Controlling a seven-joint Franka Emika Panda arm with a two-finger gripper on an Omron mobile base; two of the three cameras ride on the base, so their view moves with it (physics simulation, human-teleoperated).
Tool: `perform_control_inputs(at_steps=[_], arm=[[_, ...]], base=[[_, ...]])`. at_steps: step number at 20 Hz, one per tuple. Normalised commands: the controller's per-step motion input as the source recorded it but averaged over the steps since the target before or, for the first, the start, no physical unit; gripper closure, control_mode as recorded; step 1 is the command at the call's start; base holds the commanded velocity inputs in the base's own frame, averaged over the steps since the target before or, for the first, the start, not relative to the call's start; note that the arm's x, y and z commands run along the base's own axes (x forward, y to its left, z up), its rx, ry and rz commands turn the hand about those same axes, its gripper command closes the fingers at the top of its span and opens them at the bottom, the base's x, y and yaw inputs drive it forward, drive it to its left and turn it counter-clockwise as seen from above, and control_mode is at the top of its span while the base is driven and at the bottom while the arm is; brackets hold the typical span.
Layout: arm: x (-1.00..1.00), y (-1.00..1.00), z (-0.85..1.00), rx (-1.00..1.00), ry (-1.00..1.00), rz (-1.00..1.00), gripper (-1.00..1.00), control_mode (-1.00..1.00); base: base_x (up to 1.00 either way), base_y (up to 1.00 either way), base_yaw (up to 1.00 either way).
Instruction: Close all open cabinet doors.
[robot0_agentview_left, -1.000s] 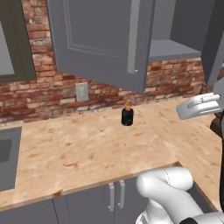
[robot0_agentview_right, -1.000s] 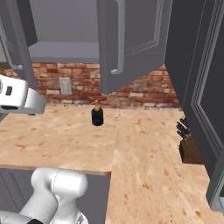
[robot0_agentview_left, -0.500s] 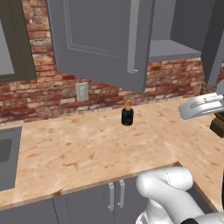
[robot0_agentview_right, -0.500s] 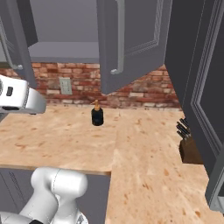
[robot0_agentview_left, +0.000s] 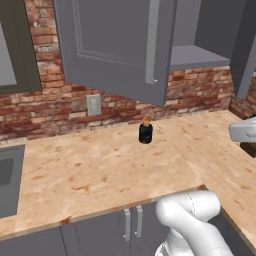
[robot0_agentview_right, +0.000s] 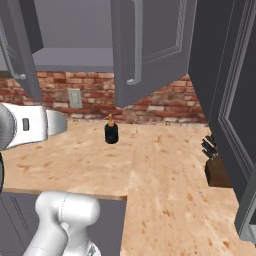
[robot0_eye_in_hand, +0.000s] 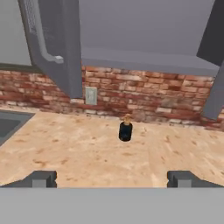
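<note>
An upper cabinet above the counter stands open between two slate-grey cabinet doors. Its left door (robot0_agentview_left: 115, 45) (robot0_agentview_right: 20, 50) (robot0_eye_in_hand: 54, 43) swings out toward me, silver bar handle (robot0_agentview_left: 152, 45) on its free edge. The right door (robot0_agentview_left: 247, 45) (robot0_agentview_right: 150, 50) (robot0_eye_in_hand: 216, 83) is also swung out. A third open door (robot0_agentview_right: 225, 90) hangs close on the far right. My gripper (robot0_eye_in_hand: 111, 179) is open and holds nothing. It hovers over the counter, about level with the lower part of the doors, facing the brick wall. The hand's white body (robot0_agentview_left: 245, 131) (robot0_agentview_right: 30, 127) is well above the counter.
A small dark bottle (robot0_agentview_left: 145, 131) (robot0_agentview_right: 111, 132) (robot0_eye_in_hand: 125, 129) stands on the wooden counter (robot0_agentview_left: 100, 170) near the brick wall, below a wall outlet (robot0_agentview_left: 93, 105). A sink (robot0_agentview_left: 7, 175) lies at the left. A knife block (robot0_agentview_right: 215, 162) stands at the right, under the third door.
The hand has drifted a little to the right and down in the left base view. The doors and the bottle have not moved.
</note>
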Motion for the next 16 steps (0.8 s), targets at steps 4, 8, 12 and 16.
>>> perform_control_inputs(at_steps=[4,8,12,16], arm=[[0.00,-0.62,0.00,0.11,-0.27,0.05,-1.00,-1.00],[0.00,-0.68,0.00,0.13,-0.23,0.10,-1.00,-1.00],[0.03,-0.58,0.00,0.12,-0.20,0.09,-1.00,-1.00],[0.24,-0.49,0.00,0.11,-0.17,0.07,-1.00,-1.00]], base=[[0.00,0.00,0.00],[0.00,0.00,0.00],[0.00,0.00,0.00],[0.00,0.00,0.00]])
